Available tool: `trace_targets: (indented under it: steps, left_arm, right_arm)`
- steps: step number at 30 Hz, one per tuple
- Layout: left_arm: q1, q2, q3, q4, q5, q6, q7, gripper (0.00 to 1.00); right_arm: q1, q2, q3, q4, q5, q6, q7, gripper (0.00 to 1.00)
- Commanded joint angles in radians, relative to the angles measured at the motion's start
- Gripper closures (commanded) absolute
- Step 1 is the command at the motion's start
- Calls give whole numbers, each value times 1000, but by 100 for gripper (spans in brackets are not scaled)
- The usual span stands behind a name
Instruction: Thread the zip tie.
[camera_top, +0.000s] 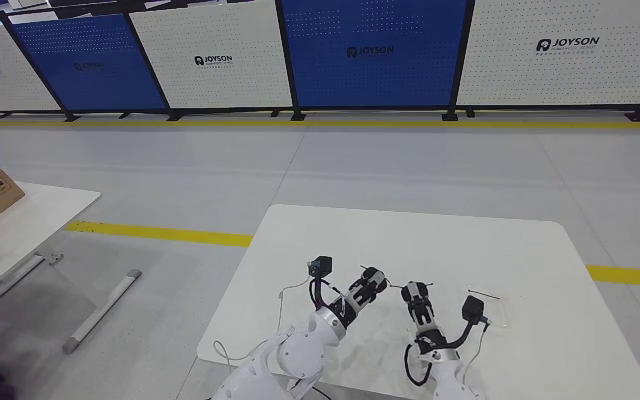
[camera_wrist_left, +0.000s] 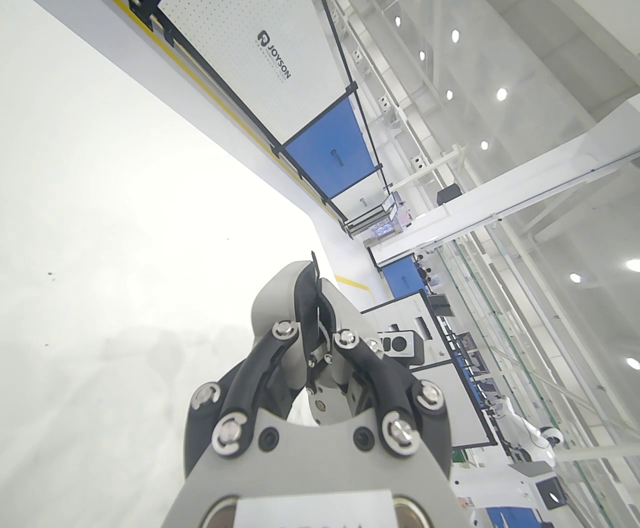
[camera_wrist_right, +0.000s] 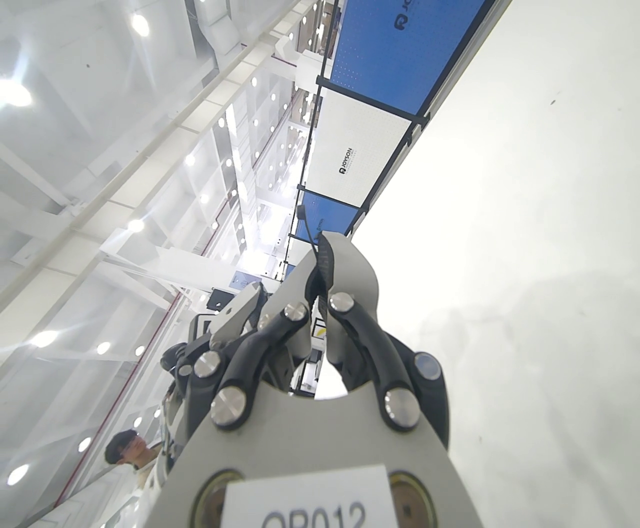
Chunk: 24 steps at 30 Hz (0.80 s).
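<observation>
The left gripper (camera_wrist_left: 314, 280) pinches one end of the zip tie (camera_wrist_right: 302, 214); the right gripper (camera_wrist_right: 320, 259) pinches its head end. Threading itself looks undone.

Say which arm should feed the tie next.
Left, probably: left pincer grips the zip tie tail with its tip free; right pincer holds the head end exposed as target.

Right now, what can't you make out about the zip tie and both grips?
Top view: zip tie between left gripper and right gripper, too thin to tell if threaded.
Left wrist view: shut fingers hide most of it; just a black tip pokes out.
Right wrist view: head slot too small to see.
</observation>
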Motion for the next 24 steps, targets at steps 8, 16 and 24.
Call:
trace_targets:
  steps: [8, 16, 24]
  left_arm:
    - [5, -2, 0, -4, 1, -1, -11, 76]
    - [9, -4, 5, -3, 14, -10, -26, 77]
    - [14, -5, 17, -5, 34, -13, -52, 81]
  right_arm:
    - [-4, -1, 6, -11, -13, 4, -6, 100]
    - [-7, -3, 8, -12, -20, 7, -6, 100]
    - [-10, -5, 11, -15, -24, 8, -13, 100]
